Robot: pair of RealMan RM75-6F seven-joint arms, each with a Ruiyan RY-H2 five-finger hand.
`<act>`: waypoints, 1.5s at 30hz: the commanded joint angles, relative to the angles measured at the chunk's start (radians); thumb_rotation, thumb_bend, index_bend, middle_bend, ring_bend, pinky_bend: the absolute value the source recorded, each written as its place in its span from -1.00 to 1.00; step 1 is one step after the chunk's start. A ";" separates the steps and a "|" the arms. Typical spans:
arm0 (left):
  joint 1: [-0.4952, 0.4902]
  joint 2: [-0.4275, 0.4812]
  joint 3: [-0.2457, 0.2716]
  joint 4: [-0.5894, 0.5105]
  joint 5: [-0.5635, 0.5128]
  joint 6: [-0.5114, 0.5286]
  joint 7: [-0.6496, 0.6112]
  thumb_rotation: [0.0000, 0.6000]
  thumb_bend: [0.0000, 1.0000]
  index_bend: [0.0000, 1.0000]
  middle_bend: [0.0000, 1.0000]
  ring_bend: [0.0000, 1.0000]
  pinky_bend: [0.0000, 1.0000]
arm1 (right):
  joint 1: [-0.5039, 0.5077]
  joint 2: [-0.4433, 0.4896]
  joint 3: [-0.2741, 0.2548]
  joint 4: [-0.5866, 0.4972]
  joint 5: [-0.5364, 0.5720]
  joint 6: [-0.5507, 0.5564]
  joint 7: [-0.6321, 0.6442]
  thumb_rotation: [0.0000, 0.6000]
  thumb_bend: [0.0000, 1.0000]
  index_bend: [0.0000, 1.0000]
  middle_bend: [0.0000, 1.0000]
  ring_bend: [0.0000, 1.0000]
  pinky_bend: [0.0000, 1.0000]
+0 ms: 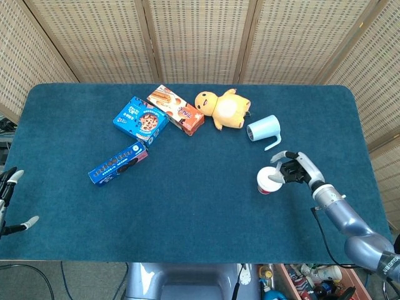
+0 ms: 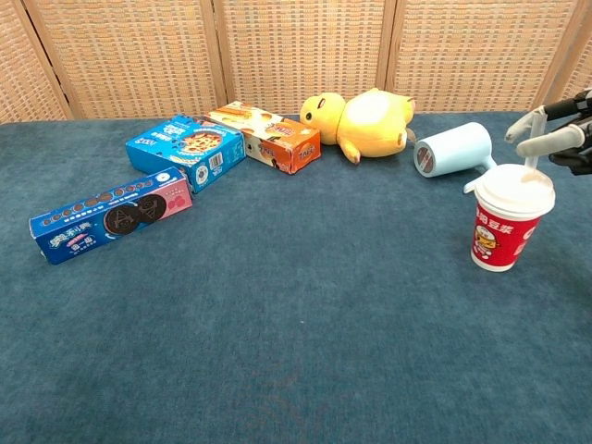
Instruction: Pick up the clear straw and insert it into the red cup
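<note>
**Straw upright in the red cup**

The clear straw (image 2: 530, 155) stood nearly vertical, its lower end in the white lid of the red cup (image 2: 504, 228) at the right of the frame. The right hand's fingers were open around its upper end. The cup stood upright on the blue surface (image 2: 305, 314), near a light blue mug (image 2: 453, 148) lying on its side. The left hand (image 1: 9, 200), lower left, was released, fingers apart.
</note>
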 commanded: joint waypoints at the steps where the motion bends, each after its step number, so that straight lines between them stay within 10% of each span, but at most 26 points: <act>1: 0.000 0.000 0.000 0.000 0.001 0.000 0.000 1.00 -0.80 -1.00 -1.00 -1.00 -1.00 | -0.001 0.001 0.000 0.002 -0.005 0.000 0.004 1.00 -0.88 -0.09 0.75 0.64 1.00; 33: 0.013 0.013 0.006 -0.006 0.025 0.035 -0.024 1.00 -0.80 -1.00 -1.00 -1.00 -1.00 | -0.072 0.203 -0.027 -0.143 -0.120 0.343 -0.277 1.00 -1.00 -0.22 0.50 0.40 0.92; 38: 0.019 0.014 0.009 -0.006 0.037 0.050 -0.021 1.00 -0.79 -1.00 -1.00 -1.00 -1.00 | -0.146 0.219 -0.064 -0.154 -0.267 0.598 -0.484 1.00 -1.00 -0.32 0.03 -0.05 0.30; 42: 0.023 0.014 0.010 -0.008 0.042 0.062 -0.009 1.00 -0.79 -1.00 -1.00 -1.00 -1.00 | -0.197 0.227 -0.116 -0.137 -0.369 0.717 -0.615 1.00 -1.00 -0.63 -0.88 -0.97 -0.81; 45: 0.031 0.011 0.007 -0.011 0.042 0.079 0.014 1.00 -0.79 -1.00 -1.00 -1.00 -1.00 | -0.269 0.206 -0.168 -0.119 -0.466 0.861 -0.702 1.00 -1.00 -0.84 -1.00 -1.00 -1.00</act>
